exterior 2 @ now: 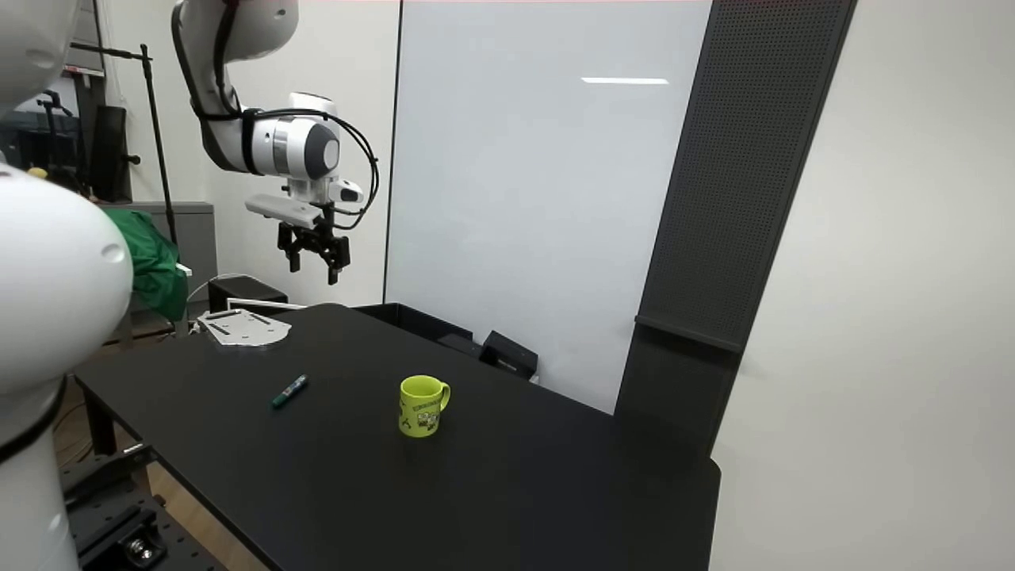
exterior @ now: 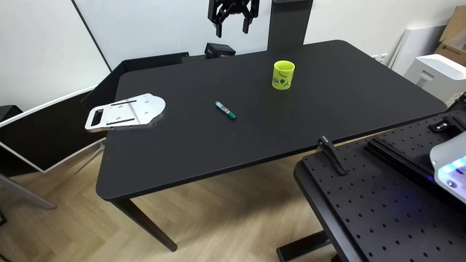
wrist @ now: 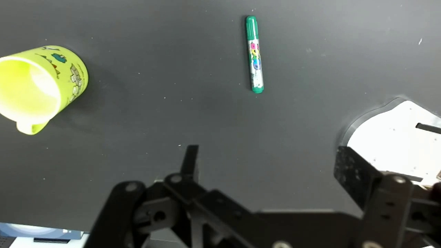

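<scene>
My gripper (exterior: pixel 232 30) hangs high above the far side of the black table (exterior: pixel 174 145), jaws wide apart with nothing between them. In the wrist view the gripper (wrist: pixel 268 150) comes in from the bottom, and bare tabletop shows between its fingers. A green-capped marker (wrist: pixel 255 57) lies on the table farther up that view. To the left stands a yellow-green mug (wrist: pixel 70 77), partly cut off by the frame; its handle (exterior 2: pixel 446 395) shows in an exterior view. Behind the right finger appears a silver metal plate (wrist: pixel 392 137), which overhangs the table edge in an exterior view (exterior: pixel 125 112).
A perforated black bench (exterior: pixel 378 196) with a clamp (exterior: pixel 333 154) adjoins the table's near side. Behind the far edge are a small black box (exterior: pixel 219 50), a whiteboard (exterior 2: pixel 547 182) and a dark perforated panel (exterior 2: pixel 745 166). A white-framed screen (exterior: pixel 47 131) stands by the plate.
</scene>
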